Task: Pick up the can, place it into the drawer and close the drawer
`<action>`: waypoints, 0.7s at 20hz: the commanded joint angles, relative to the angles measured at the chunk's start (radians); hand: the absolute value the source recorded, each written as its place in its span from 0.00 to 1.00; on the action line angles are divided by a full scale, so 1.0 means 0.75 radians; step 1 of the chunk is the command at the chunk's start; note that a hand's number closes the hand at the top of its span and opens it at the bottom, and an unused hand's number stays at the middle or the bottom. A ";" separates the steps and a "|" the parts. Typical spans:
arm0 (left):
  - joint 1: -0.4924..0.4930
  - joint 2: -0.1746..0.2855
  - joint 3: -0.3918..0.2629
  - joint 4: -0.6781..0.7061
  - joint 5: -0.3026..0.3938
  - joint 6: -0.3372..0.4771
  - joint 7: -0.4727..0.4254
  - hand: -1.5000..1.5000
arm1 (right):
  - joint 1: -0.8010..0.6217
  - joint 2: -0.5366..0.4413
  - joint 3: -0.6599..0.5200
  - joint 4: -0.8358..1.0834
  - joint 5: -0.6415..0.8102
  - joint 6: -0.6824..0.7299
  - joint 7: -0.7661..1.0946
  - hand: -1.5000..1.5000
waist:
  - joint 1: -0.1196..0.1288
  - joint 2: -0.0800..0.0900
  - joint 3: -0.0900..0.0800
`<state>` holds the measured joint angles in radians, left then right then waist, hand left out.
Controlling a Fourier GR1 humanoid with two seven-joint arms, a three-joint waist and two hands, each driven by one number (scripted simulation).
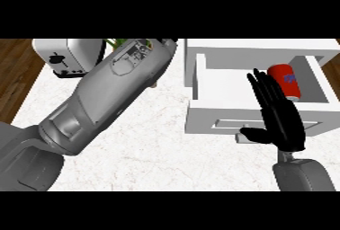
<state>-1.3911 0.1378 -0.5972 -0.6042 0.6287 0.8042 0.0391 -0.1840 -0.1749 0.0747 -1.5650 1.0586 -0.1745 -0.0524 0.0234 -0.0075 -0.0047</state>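
Lying inside the open drawer [196, 67], the can [285, 81] needs no further handling. The right hand [284, 123] is flat, fingers straight and together, across the drawer front. Risk: fingertips reaching past the front may strike the can during closing.

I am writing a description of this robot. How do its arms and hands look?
Both forearms are grey, rounded shells: the left forearm has outlined panels and small dark markings near its wrist; the right forearm is plain. The right hand is black, with slender fingers.
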 commanded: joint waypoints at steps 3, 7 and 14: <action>0.058 0.180 -0.028 -0.223 -0.033 -0.039 0.161 0.00 | -0.073 0.027 -0.068 0.356 0.031 -0.202 -0.097 0.00 | 0.042 -0.002 0.007; 0.141 0.238 -0.031 -0.319 -0.053 -0.051 0.171 0.00 | -0.244 0.009 -0.121 0.540 0.069 -0.234 -0.093 0.00 | 0.047 0.006 0.007; 0.243 0.274 -0.047 -0.457 -0.081 -0.012 0.216 0.00 | -0.418 0.032 -0.174 0.843 0.182 -0.402 -0.066 0.00 | 0.059 0.018 0.008</action>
<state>-1.2572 0.3258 -0.6265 -0.8915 0.5809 0.7822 0.1917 -0.4660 -0.1864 -0.0376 -1.0995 1.1768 -0.4195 -0.1165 0.0622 -0.0204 -0.0245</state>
